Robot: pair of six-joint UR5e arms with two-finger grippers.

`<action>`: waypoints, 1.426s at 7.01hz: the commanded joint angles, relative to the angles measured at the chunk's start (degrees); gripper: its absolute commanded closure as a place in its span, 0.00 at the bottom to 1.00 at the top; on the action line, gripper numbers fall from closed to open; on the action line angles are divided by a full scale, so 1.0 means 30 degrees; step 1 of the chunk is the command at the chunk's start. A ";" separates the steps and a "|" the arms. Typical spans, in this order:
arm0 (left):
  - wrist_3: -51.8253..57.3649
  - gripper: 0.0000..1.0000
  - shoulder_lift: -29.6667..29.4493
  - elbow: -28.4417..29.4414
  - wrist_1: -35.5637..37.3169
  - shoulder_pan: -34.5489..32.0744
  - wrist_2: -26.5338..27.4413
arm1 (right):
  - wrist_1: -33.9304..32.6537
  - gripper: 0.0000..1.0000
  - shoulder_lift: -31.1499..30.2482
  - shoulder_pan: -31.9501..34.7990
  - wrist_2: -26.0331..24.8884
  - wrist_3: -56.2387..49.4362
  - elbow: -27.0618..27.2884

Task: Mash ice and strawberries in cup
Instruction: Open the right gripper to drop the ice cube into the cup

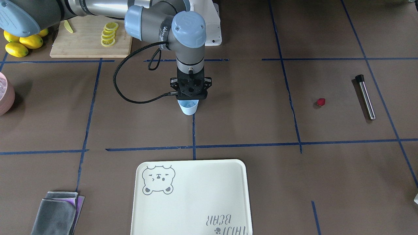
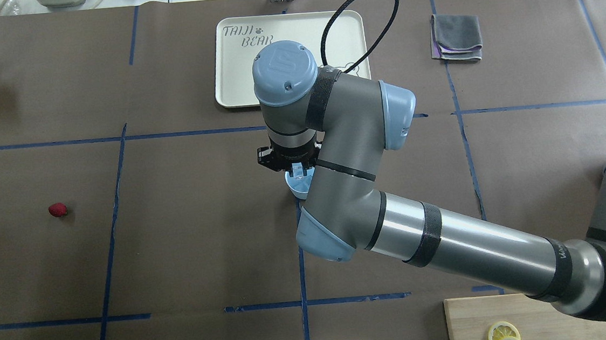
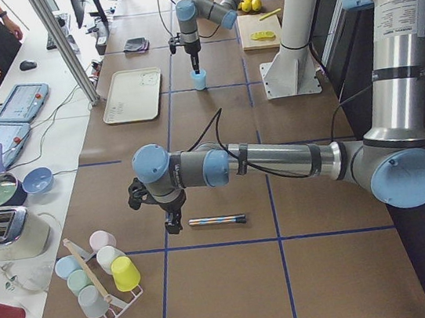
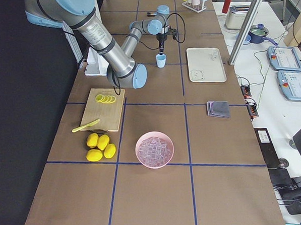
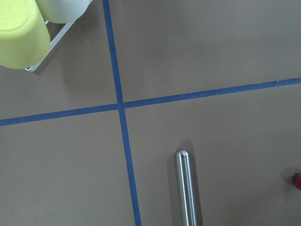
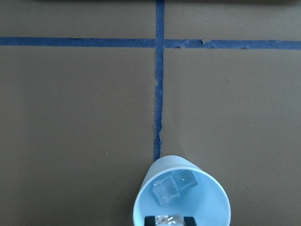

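Right gripper (image 2: pixel 297 167) narrow, pinching a clear ice cube (image 6: pixel 169 219) over your small light-blue cup (image 1: pixel 188 108), mid brown table (image 1: pixel 228 124). Small dark-red strawberry (image 1: pixel 321 102) lies well apart, near steel rod (image 1: pixel 365 97). Left gripper (image 3: pixel 172 221): empty, can't tell how far open.

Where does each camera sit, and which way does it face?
Front-facing: across the table, facing the robot; right tool over cup.
Overhead: behind the robot, looking down; right arm.
Left side: table's left end, along it; left arm near.
Right side: opposite end; right arm near.
Left wrist: down on metal rod; no body.
Right wrist: down into cup; right tool holds ice cube.
Front-facing and overhead share the strawberry.
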 commanded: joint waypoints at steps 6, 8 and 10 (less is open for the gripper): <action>0.0007 0.00 -0.0029 0.0001 -0.0030 0.0029 -0.0001 | -0.0098 0.03 -0.0027 0.0019 0.0110 0.0118 0.0049; -0.0022 0.00 -0.0088 -0.0028 -0.0030 0.0116 0.0057 | -0.0156 0.01 0.0032 0.0164 0.0169 0.0177 0.0369; -0.0110 0.00 -0.0349 -0.0523 -0.0001 0.1109 0.0203 | -0.2341 0.01 -0.0432 0.1476 0.0721 0.0003 0.3020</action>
